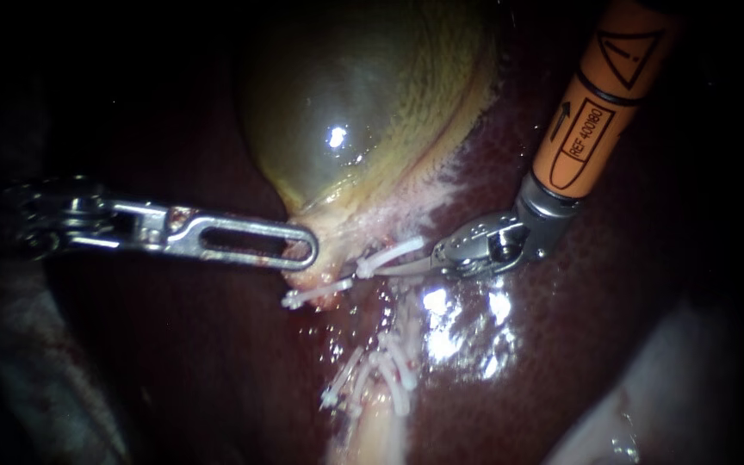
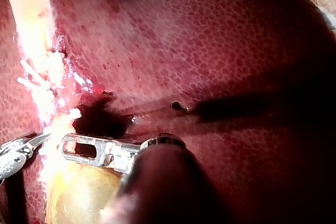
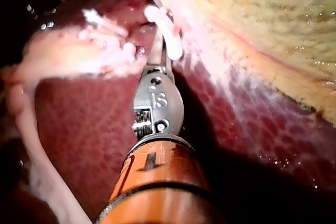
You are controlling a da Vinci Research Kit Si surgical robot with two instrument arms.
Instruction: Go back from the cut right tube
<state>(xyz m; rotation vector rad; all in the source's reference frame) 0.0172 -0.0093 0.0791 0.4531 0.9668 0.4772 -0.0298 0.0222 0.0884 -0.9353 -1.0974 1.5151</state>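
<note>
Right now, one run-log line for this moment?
left instrument: shut on gallbladder | right instrument: shut, tip beside clip

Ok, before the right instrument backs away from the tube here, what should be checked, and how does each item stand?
1. Right instrument has its jaws together and holds nothing: ok.
2. White clip beside its tip is clear of the blades: cannot tell.
3. Left instrument is shut on the gallbladder at its narrow end: ok.
4. Tube is fully parted above the lower clips: cannot tell, glare covers the spot.
5. Way back over the liver has nothing in it: ok.
</note>
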